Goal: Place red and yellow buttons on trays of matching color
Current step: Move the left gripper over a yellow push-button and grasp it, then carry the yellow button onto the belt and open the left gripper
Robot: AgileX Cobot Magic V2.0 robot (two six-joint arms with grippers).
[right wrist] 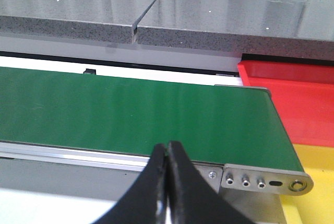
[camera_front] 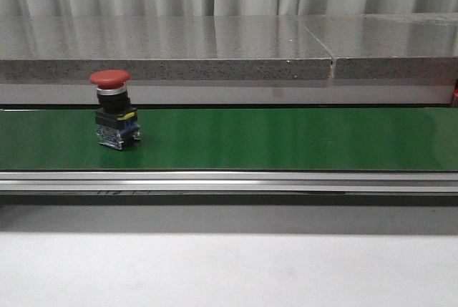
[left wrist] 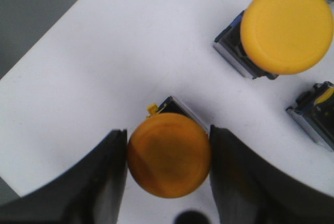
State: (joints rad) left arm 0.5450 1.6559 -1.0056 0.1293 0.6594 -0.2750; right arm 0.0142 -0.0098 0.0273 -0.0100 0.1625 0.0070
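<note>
1. A red button (camera_front: 113,110) stands upright on the green belt (camera_front: 286,139), toward its left end. Its long axis is vertical: the mushroom cap is on top and the black and blue base sits on the belt.
2. In the left wrist view, the left gripper (left wrist: 168,156) has its two dark fingers (left wrist: 104,182) on either side of a yellow button (left wrist: 168,154). The cap faces the camera, so the button's axis runs straight toward the lens. Whether the fingers actually press the cap or only flank it, I cannot tell.
3. That button sits on a white desk (left wrist: 104,67). Its base is mostly hidden under the cap.
4. A second yellow button (left wrist: 286,28) stands nearby, cap up. A third one (left wrist: 315,112) is cut off at the frame edge.
5. The right gripper (right wrist: 167,182) is pressed together and holds nothing, near the belt's right end.
6. Beyond that end lie a red tray (right wrist: 297,98) and a yellow tray (right wrist: 318,161), both partly cropped.
</note>
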